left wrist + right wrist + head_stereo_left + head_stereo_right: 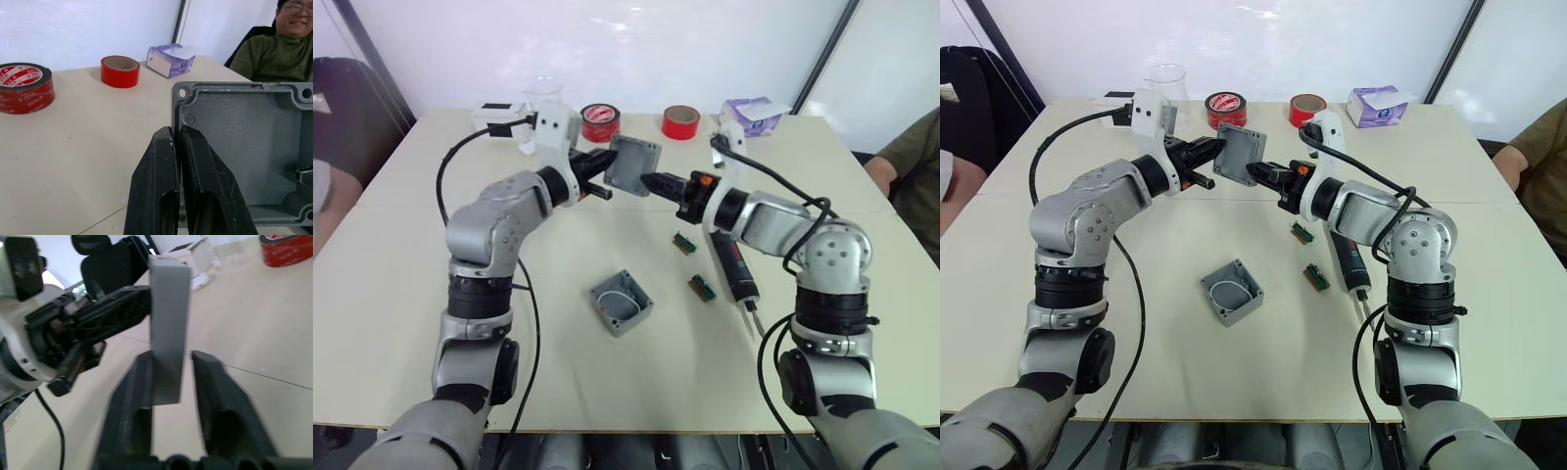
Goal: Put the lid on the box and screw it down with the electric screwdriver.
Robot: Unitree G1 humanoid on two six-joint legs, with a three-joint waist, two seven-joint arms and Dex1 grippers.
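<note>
The lid [635,164] was held up in the air above the far middle of the table [401,294], stood on edge and tilted, its hollow inner face turned toward the left arm's camera. The left claw [603,171] pinched the lid's left rim, fingers [195,181] closed tight on that wall with one inside the hollow and one outside. The right claw [651,182] met the lid from the opposite side; its fingers [129,401] straddled the lid's lower edge, one touching the lid, the other standing off with a gap, so the claw was partly open around it rather than clamped.

The box [622,303] sat on the table well nearer the robot than the lid, open side up, a white wire curled inside, with bare tabletop all around it. Two small green connector pieces [684,243] [702,287] lay between the lid and the box, off to the right. The electric screwdriver [734,266] lay flat on the table right of the box, below the right forearm, its long axis running away from the robot and its metal bit pointing toward the near edge.

Beyond the lid stood two red tape rolls [600,122] [680,122], a clear beaker [542,96], a tissue pack [751,115] and a white box [497,116] near the far edge. A person in a green top [274,54] sat at the table's right side.
</note>
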